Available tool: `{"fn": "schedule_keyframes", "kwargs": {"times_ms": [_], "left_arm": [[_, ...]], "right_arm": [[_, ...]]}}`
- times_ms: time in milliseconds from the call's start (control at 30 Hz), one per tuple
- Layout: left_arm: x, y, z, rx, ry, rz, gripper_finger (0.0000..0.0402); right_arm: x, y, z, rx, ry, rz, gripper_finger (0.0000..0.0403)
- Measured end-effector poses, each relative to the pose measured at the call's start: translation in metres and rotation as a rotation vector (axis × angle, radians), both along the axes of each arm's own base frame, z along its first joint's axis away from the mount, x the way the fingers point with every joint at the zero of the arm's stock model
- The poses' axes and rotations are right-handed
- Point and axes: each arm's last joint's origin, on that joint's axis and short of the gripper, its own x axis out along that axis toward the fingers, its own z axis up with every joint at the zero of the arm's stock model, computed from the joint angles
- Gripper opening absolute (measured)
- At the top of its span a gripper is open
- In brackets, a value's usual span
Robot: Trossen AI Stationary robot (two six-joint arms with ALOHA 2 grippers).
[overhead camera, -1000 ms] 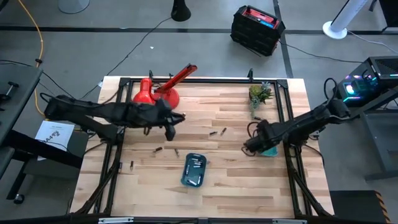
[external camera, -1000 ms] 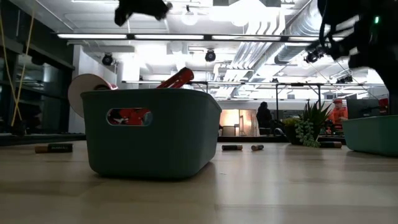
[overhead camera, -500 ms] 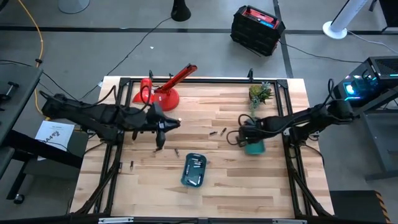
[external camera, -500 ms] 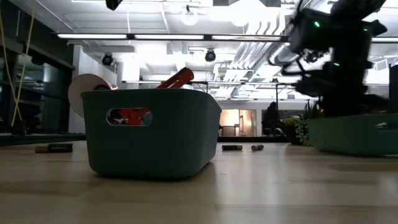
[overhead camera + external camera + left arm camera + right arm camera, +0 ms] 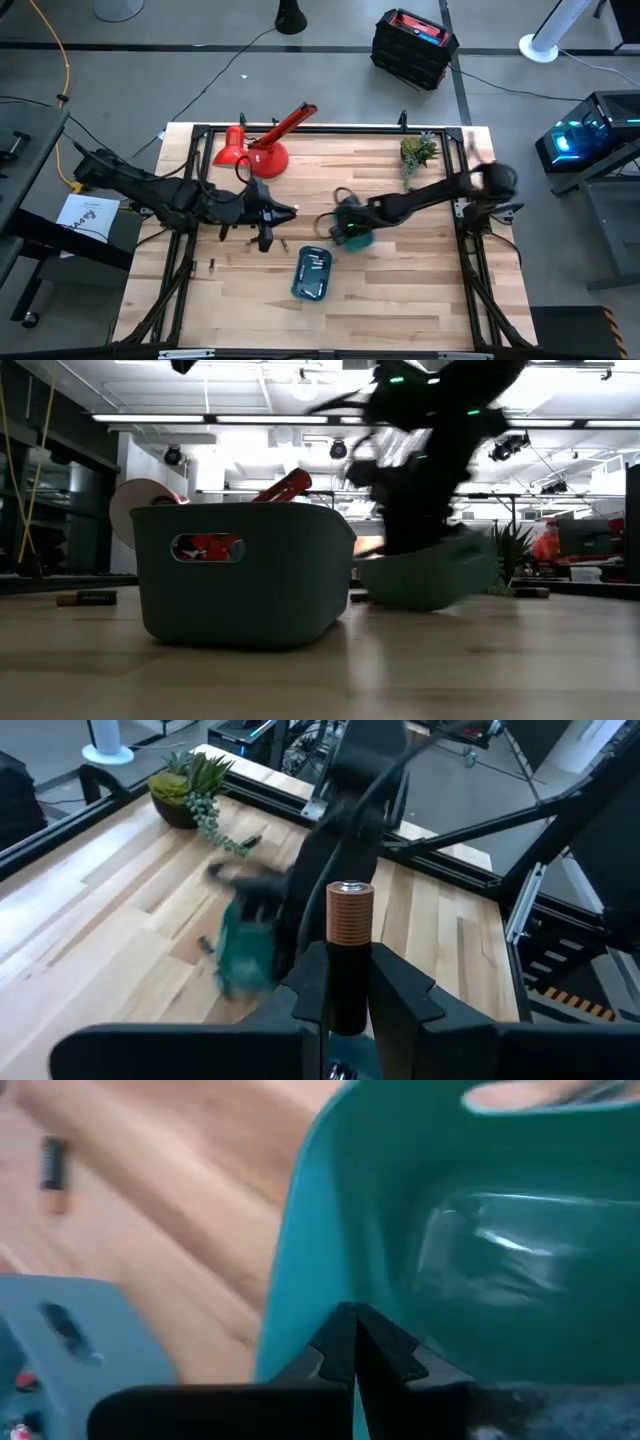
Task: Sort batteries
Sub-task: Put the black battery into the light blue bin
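Observation:
My left gripper (image 5: 266, 230) hovers left of the table's middle, shut on one battery (image 5: 350, 915), a dark cylinder with a ribbed copper-coloured end. My right gripper (image 5: 345, 222) is at the middle, shut on a teal tray (image 5: 357, 236), which is blurred in the low view (image 5: 430, 575). A second teal tray (image 5: 312, 273) stands on its base near the front and has batteries inside. Loose batteries lie flat on the wood, one at the left front (image 5: 211, 265) and one near the carried tray (image 5: 52, 1160). My left gripper pinches the battery's lower half (image 5: 350, 982) between its two fingers. The battery stands upright across the fingers, its copper-coloured end sticking up above the fingertips. It is lifted clear of the table. My right gripper grips the teal tray's side wall at the rim (image 5: 318, 1295), one finger inside and one outside. The tray looks tilted in the low view; whether its base touches the table I cannot tell.
A red lamp-like object (image 5: 262, 148) lies at the far left, and a small potted plant (image 5: 419, 150) stands at the far right. Black frame rails (image 5: 192, 180) run along the table's sides. Bare wood lies between the near tray and the front edge.
My right gripper has swept from the table's right side toward the left, bringing the teal tray to the middle, close to the other tray. My left gripper has moved toward the near edge, still holding the battery.

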Motion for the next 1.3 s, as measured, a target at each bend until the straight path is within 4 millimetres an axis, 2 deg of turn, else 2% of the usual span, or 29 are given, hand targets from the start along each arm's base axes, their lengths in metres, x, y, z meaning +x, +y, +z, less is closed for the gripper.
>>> {"fn": "schedule_keyframes", "kwargs": {"times_ms": [100,200,333,467,633,733,867,1000,1100,1200,1300], "left_arm": [[0.006,-0.004,-0.006,0.006,0.017,-0.007,0.0033],[0.011,-0.006,-0.011,0.010,0.041,-0.014,0.0034],[0.014,-0.007,-0.015,0.014,0.056,-0.018,0.0033],[0.011,-0.005,-0.018,0.046,0.099,-0.014,0.0034],[0.009,0.005,-0.032,0.115,0.221,0.031,0.0034],[0.013,0.012,-0.050,0.120,0.266,0.053,0.0034],[0.028,0.021,-0.079,0.053,0.280,0.021,0.0034],[0.053,0.025,-0.106,-0.020,0.289,-0.042,0.0038],[0.066,0.029,-0.122,-0.036,0.295,-0.040,0.0057],[0.069,0.036,-0.135,-0.036,0.362,-0.019,0.0089],[0.064,0.041,-0.134,-0.070,0.403,-0.015,0.0127]], "right_arm": [[0.036,0.009,-0.002,-0.013,-0.042,0.090,0.0000],[0.064,0.016,0.012,-0.043,-0.086,0.178,0.0000],[0.075,0.016,0.042,-0.126,-0.054,0.255,0.0000],[0.062,0.012,0.080,-0.255,0.060,0.283,0.0000],[0.025,0.008,0.122,-0.346,0.159,0.274,0.0000],[-0.004,0.005,0.143,-0.367,0.207,0.220,0.0000],[-0.039,0.003,0.169,-0.387,0.186,0.113,0.0000],[-0.061,0.005,0.184,-0.386,0.113,0.036,0.0000],[-0.068,0.009,0.190,-0.400,0.083,0.017,0.0000],[-0.070,0.013,0.191,-0.399,0.077,0.028,0.0000],[-0.071,0.016,0.191,-0.400,0.075,0.040,0.0000]]}}
